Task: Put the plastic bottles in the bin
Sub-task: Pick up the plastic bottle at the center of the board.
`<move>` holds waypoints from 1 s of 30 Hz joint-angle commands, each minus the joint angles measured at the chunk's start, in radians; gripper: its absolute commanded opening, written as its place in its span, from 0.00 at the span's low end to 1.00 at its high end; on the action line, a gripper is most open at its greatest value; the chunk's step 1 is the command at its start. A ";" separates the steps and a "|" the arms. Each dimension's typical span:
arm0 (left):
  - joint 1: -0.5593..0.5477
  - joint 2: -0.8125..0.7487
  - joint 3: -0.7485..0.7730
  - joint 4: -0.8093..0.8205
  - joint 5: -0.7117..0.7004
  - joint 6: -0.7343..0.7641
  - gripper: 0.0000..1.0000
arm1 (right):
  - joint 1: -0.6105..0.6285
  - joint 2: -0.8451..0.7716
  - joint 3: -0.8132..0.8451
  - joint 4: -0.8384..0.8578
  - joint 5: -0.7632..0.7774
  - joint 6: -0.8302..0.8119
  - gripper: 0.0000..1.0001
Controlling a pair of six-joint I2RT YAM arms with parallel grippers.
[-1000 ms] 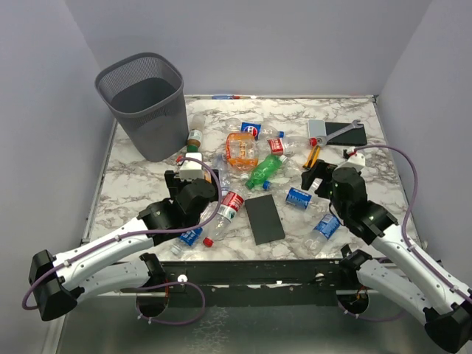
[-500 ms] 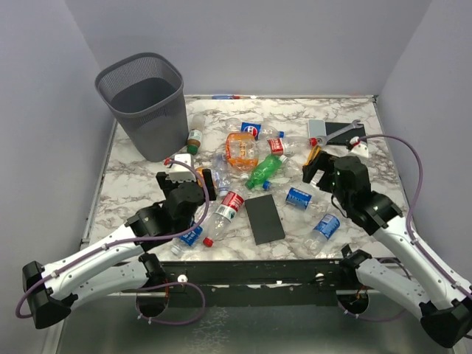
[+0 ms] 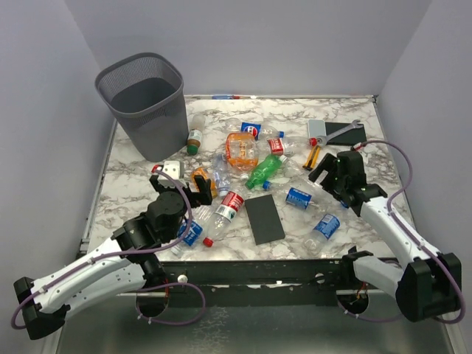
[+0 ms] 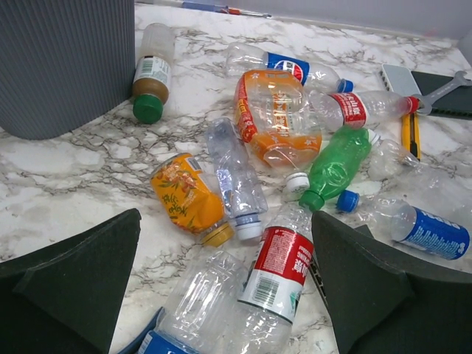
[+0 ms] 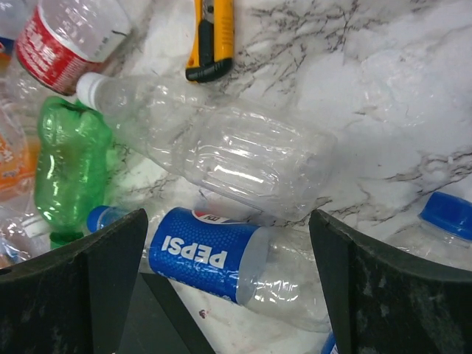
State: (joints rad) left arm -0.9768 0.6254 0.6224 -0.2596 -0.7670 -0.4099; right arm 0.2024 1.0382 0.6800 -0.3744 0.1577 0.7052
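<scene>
Plastic bottles: I've got the plastic bottles (image 3: 265, 171) lying on their sides, scattered over the middle of the marble worktop (image 3: 129, 181), every one I can see outside the bin.
Bin: the bin (image 3: 144, 103) stands upright at the far-left corner of the worktop.
Closest to the bin: a small green-capped bottle (image 4: 147, 77) lies just beside its wall, cap pointing toward me.
Centre pile: a crumpled orange bottle (image 4: 276, 118) lies next to a green bottle (image 4: 335, 166), with blue-label and red-label clear ones lying behind them.
Left hand: my left hand (image 4: 225, 243) has its fingers spread wide and hovers high over a red-label clear bottle (image 4: 279, 271). A squashed yellow-orange bottle (image 4: 186, 193) and a slim clear bottle (image 4: 236, 173) lie just ahead of it.
Right hand: my right hand (image 5: 228, 243) is also spread wide, and below and ahead of its fingers lies a Pepsi bottle (image 5: 206, 262). A large clear white-capped bottle (image 5: 236, 158) lies right against that one. I can't tell whether either pad touches plastic.
Other bits: a yellow utility knife (image 5: 212, 37) lies beyond the clear bottle. A black slab (image 3: 264, 218) lies flat near the front edge. A wrench (image 3: 346, 129) lies at the far right.
</scene>
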 commanded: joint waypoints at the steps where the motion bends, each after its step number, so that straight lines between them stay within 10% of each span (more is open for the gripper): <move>1: -0.002 -0.035 -0.021 0.042 0.042 0.035 0.99 | -0.003 0.065 -0.056 0.105 -0.071 0.019 0.94; 30: -0.003 0.002 -0.033 0.083 0.119 0.066 0.99 | 0.179 0.189 0.000 0.016 -0.228 -0.261 1.00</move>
State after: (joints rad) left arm -0.9771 0.6304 0.5968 -0.1955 -0.6765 -0.3538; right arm 0.3492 1.1858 0.6273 -0.2916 -0.0921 0.4850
